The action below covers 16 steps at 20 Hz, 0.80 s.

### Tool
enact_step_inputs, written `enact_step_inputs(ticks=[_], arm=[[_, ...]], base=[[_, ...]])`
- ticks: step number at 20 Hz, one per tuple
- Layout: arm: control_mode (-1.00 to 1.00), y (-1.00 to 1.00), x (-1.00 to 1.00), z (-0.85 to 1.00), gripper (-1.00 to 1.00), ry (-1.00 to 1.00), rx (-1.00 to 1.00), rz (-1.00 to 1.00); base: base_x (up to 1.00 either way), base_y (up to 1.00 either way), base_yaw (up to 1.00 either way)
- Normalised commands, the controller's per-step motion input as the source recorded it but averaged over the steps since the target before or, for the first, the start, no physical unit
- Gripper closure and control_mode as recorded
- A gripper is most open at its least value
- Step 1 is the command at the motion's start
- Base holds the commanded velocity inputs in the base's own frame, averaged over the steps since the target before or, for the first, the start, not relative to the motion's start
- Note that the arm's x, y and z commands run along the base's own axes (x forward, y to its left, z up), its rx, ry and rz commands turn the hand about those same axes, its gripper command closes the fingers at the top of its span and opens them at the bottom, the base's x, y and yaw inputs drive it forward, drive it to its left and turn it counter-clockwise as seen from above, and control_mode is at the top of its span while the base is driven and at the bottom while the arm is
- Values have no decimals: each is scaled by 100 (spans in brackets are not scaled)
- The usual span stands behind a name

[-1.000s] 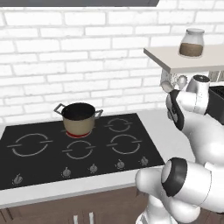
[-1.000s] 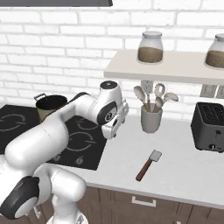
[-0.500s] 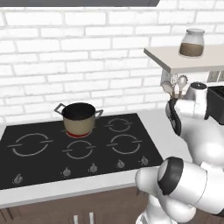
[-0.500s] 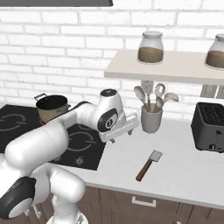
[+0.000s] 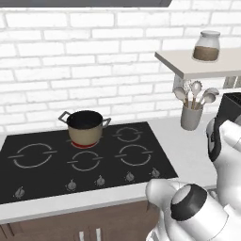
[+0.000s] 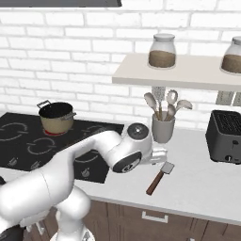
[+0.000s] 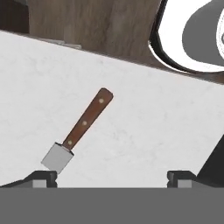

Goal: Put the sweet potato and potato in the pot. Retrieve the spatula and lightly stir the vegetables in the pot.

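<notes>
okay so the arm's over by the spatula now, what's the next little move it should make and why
Probably lower the open claw and shift it over the spatula's brown handle. In the hand view the spatula lies flat and untouched on the white counter, off to one side of the claw rather than between its tips, so it likely needs centring before closing.

I see the pot (image 5: 85,127) on the cooktop's (image 5: 56,160) rear burner; right of the cooktop, the spatula (image 6: 159,178) lies on the surface (image 6: 197,188), before the utensil holder (image 6: 163,128).
</notes>
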Motion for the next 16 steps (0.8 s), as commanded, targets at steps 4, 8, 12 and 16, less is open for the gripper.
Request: enact_step_inputs(ticks=[4,8,12,16], arm=[[-100,-2,-21,-40,-100,-11,1,-42],[-100,-21,0,-16,-100,0,11,-39],[-100,-29,0,-30,-100,-2,15,-30],[-100,-8,0,-38,-100,-14,16,-20]], base=[[0,0,0],[0,0,0],[0,0,0],[0,0,0]])
